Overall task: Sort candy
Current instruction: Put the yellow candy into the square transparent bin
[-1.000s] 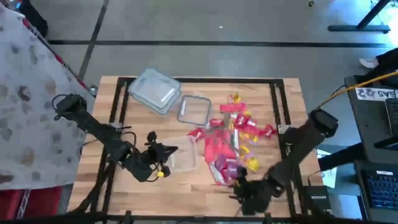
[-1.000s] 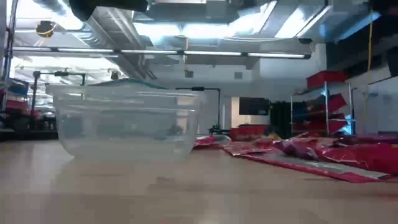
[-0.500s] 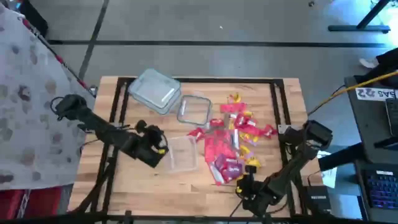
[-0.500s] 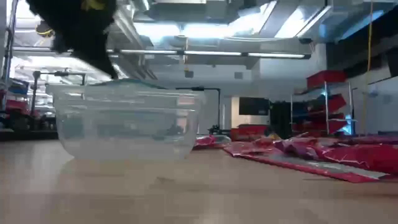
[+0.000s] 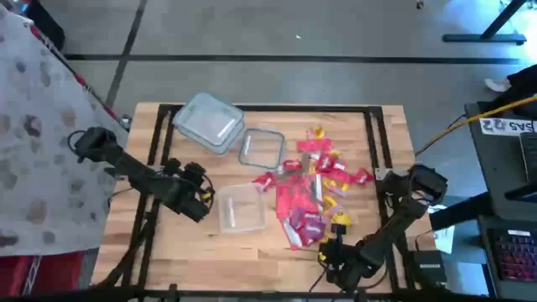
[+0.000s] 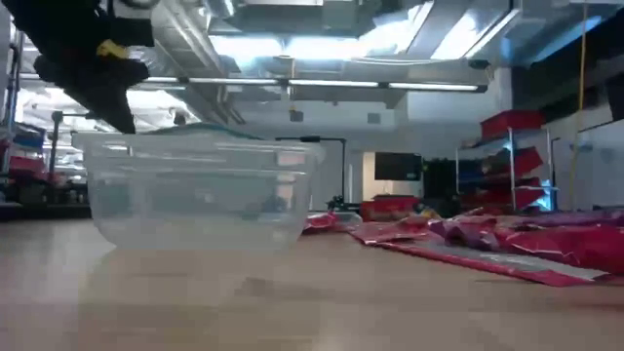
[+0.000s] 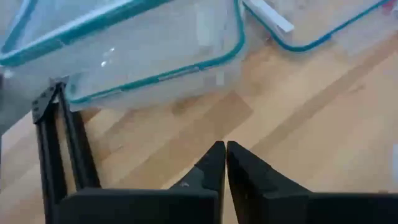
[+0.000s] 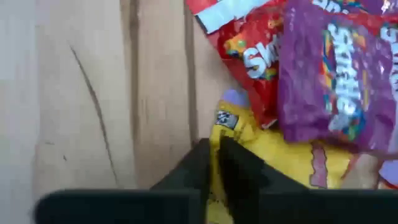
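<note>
The candy point(image 5: 315, 189) lies in a loose pile of red, purple and yellow packets right of the table's middle, and shows as red wrappers point(image 6: 507, 239) in the low view. My right gripper point(image 5: 329, 248) is at the pile's near edge, shut on a yellow packet point(image 8: 280, 165). That packet lies partly under a purple packet point(image 8: 336, 81), beside a red one point(image 8: 255, 50). My left gripper point(image 5: 204, 199) hangs shut and holds nothing, just left of an open clear tub point(image 5: 243, 208). My right gripper pinches the yellow packet by its edge point(image 8: 231, 127) between its two fingers. The fingers come slanting down from the table's near side. The packet lies flat on the wood, its far part tucked under the purple packet.
Two more clear containers with teal rims stand toward the far left: a lidded one point(image 5: 210, 122) and an open one point(image 5: 262, 147). They also show ahead of my left gripper point(image 7: 225, 149). Black frame rails point(image 5: 159, 143) run along the table's sides.
My left gripper has drawn back from the clear tub toward the table's left edge, turning as it went; it stays shut. My right gripper has sunk onto the near edge of the candy pile and its fingers have come together on the yellow packet.
</note>
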Motion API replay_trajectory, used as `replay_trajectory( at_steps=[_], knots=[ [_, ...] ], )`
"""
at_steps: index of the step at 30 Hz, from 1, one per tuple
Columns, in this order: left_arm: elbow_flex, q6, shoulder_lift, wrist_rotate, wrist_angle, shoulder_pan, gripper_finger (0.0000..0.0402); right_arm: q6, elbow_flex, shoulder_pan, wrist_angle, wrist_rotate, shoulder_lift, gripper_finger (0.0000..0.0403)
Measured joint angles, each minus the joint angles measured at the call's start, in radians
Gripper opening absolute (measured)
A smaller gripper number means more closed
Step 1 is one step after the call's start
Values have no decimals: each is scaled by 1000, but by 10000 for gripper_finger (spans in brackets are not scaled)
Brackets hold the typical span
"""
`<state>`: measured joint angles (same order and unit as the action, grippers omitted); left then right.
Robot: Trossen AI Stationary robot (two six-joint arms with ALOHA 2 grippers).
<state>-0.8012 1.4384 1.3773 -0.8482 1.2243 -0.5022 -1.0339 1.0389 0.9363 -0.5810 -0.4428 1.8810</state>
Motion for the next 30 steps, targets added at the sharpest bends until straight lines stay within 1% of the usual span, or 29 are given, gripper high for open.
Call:
replay_trajectory(
  at_steps=[2, 4, 6, 10, 15, 17, 20, 21, 23, 25, 27, 30],
  knots=[
    [36, 19, 0, 11, -31, 0, 0, -3, 17, -1, -10, 3, -3, 7],
    [69, 25, 0, 32, -81, -1, 0, 33, 53, -1, -5, -5, -9, 2],
    [98, 11, 0, 38, -159, -2, 0, 92, 93, -1, -2, -44, -37, 2],
    [156, -115, 0, 39, -395, -2, 0, 230, 159, -1, 2, -162, -81, 0],
    [246, -313, 0, 39, -709, 2, 0, 398, 201, -12, 11, -352, -150, 0],
    [278, -363, 0, 38, -815, 8, 0, 471, 201, -39, 22, -378, -164, 0],
    [329, -414, 1, 39, -968, 14, 0, 602, 203, -107, 103, -374, -173, 0],
    [343, -434, 1, 37, -1018, 15, 0, 658, 203, -134, 143, -359, -173, 0],
    [364, -469, 1, 38, -1109, 14, 0, 788, 203, -197, 245, -274, -169, 0],
    [377, -487, 1, 43, -1166, 13, 0, 930, 203, -267, 365, -145, -165, 0],
    [378, -505, 1, 44, -1194, 14, 0, 1038, 203, -342, 472, -1, -165, 0],
    [377, -534, 1, 44, -1232, 12, 0, 1088, 203, -471, 564, 241, -156, 0]
  ],
)
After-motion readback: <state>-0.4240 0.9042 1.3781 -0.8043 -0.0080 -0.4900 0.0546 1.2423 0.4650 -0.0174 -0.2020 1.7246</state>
